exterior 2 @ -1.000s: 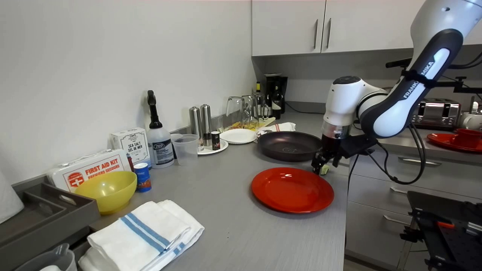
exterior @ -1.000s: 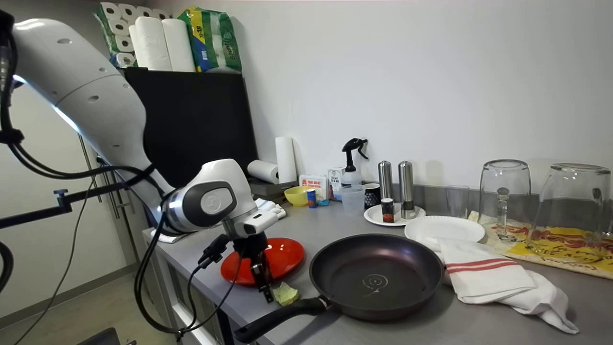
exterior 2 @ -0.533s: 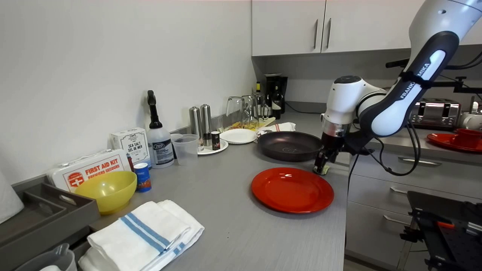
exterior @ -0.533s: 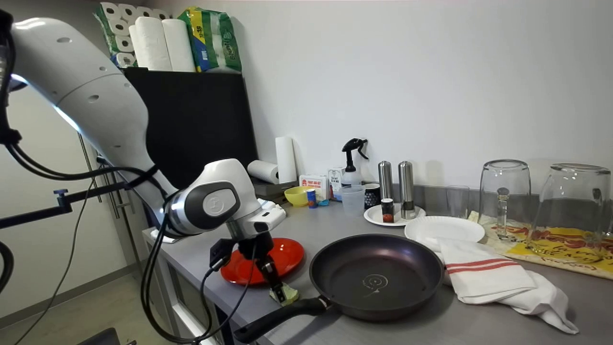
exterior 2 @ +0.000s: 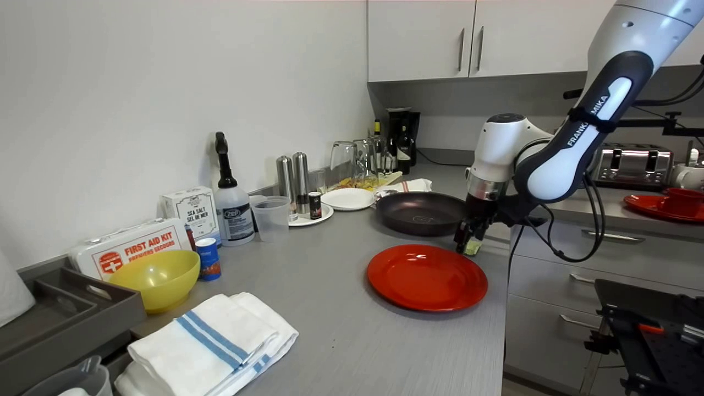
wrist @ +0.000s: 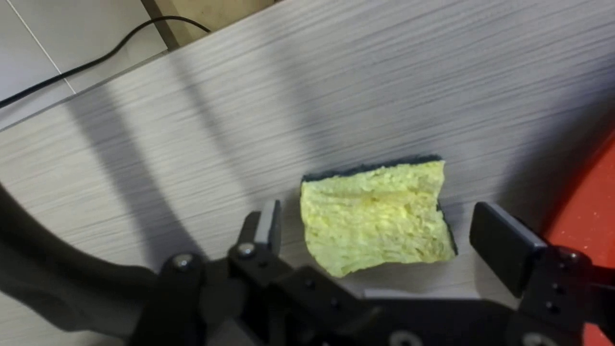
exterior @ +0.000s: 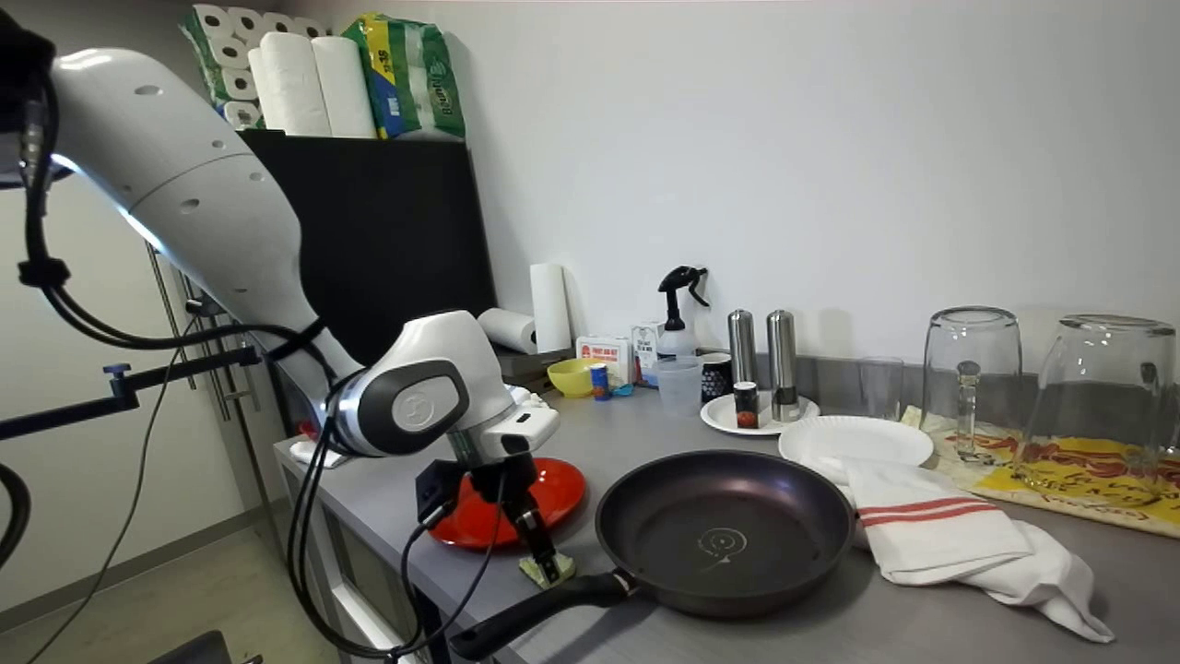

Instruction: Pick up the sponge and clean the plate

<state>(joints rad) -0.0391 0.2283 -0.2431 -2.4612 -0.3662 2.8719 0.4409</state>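
Here, sponge (wrist: 377, 216) on grey counter (exterior 2: 330, 313), white wall (exterior: 830, 166) behind.

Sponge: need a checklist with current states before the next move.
1. Gripper open: ok, its fingers stand apart in the wrist view.
2. Sponge between the fingers: ok, a gap shows on both sides.
3. Fingers low enough to pinch it: cannot tell, the wrist view doesn't settle height.
4. Sponge held for lifting: not ok, the gripper isn't closed on it.
5. Pan handle out of the way: cannot tell, it lies near the sponge in an exterior view.
6. Red plate flat on the counter: ok.
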